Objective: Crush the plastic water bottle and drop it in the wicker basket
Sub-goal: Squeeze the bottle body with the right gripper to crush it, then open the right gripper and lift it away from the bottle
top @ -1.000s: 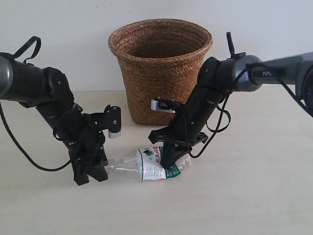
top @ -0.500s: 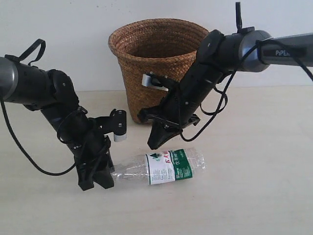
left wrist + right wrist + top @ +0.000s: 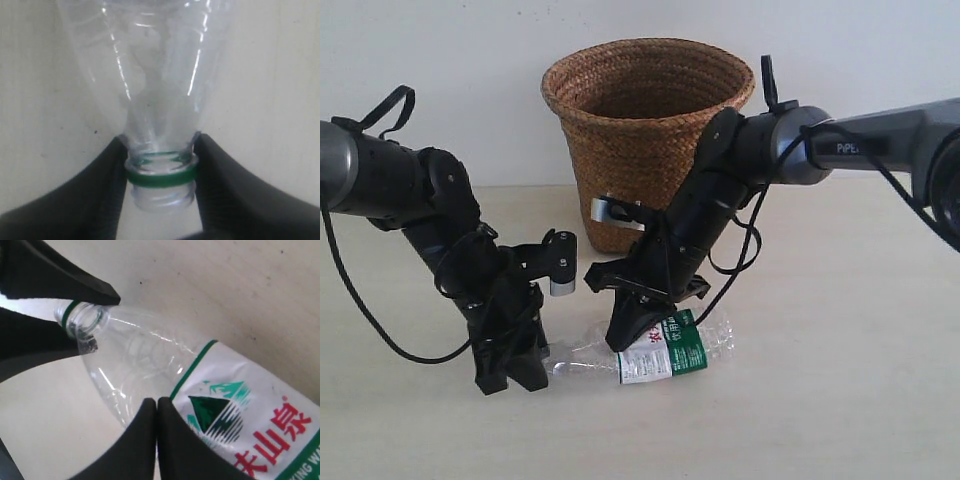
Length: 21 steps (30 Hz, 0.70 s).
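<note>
The plastic water bottle (image 3: 670,346) lies on its side on the table, clear with a white-and-green label. Its neck is open, with only a green ring and no cap (image 3: 160,172). My left gripper (image 3: 520,372) is shut on that neck (image 3: 160,145), one finger on each side. My right gripper (image 3: 630,336) is shut with nothing between its fingers (image 3: 157,405). Its tips rest against the bottle's shoulder (image 3: 145,355), right by the label's edge. The wicker basket (image 3: 648,140) stands upright behind both arms.
The pale table (image 3: 840,400) extends in front of and to the right of the bottle. A white wall rises behind the basket. The right arm's cable (image 3: 750,250) loops down close to the basket's base.
My right gripper lifted off the bottle, then came down again on it further toward the neck. The bottle shifted slightly right. The left gripper kept hold of the neck.
</note>
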### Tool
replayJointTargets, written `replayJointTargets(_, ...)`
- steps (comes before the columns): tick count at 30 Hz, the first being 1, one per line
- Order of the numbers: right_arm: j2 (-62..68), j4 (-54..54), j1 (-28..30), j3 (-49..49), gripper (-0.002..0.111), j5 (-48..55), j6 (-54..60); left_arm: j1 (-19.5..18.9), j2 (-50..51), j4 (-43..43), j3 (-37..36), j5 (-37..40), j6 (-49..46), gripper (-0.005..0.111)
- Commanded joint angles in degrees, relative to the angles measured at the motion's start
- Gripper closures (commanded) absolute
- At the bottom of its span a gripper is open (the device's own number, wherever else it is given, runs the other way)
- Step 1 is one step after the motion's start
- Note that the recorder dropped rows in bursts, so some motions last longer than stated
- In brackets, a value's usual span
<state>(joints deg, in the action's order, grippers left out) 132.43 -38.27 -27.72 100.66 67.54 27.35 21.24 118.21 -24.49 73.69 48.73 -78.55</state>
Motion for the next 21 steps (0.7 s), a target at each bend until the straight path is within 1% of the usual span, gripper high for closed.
replayJointTargets(1, 5.07, 4.76, -0.33, -0.60, 0.108, -3.22, -0.48, 0.16, -0.44, -1.60, 0.21, -0.36, 0.54, 0.103)
replayJointTargets(4, 6.37, 6.42, -0.33, -0.60, 0.108, -5.78, -2.99, 0.16, -0.44, -1.60, 0.21, -0.36, 0.54, 0.103)
replayJointTargets(9, 8.63, 7.49, -0.33, -0.60, 0.108, -5.89, -4.19, 0.16, -0.44, -1.91, 0.21, -0.48, 0.54, 0.103)
replayJointTargets(11, 10.14, 9.91, -0.33, -0.27, 0.108, -6.15, -6.19, 0.16, -0.44, -1.91, 0.21, -0.48, 0.54, 0.103)
replayJointTargets(16, 14.24, 18.11, -0.33, 3.83, 0.108, -1.81, -13.18, 0.16, -0.44, -2.09, 0.21, -0.38, 0.54, 0.103)
replayJointTargets(21, 14.88, 18.36, -0.33, 8.06, 0.108, 1.08, -14.23, 0.16, -0.44, -2.09, 0.21, -0.38, 0.54, 0.103)
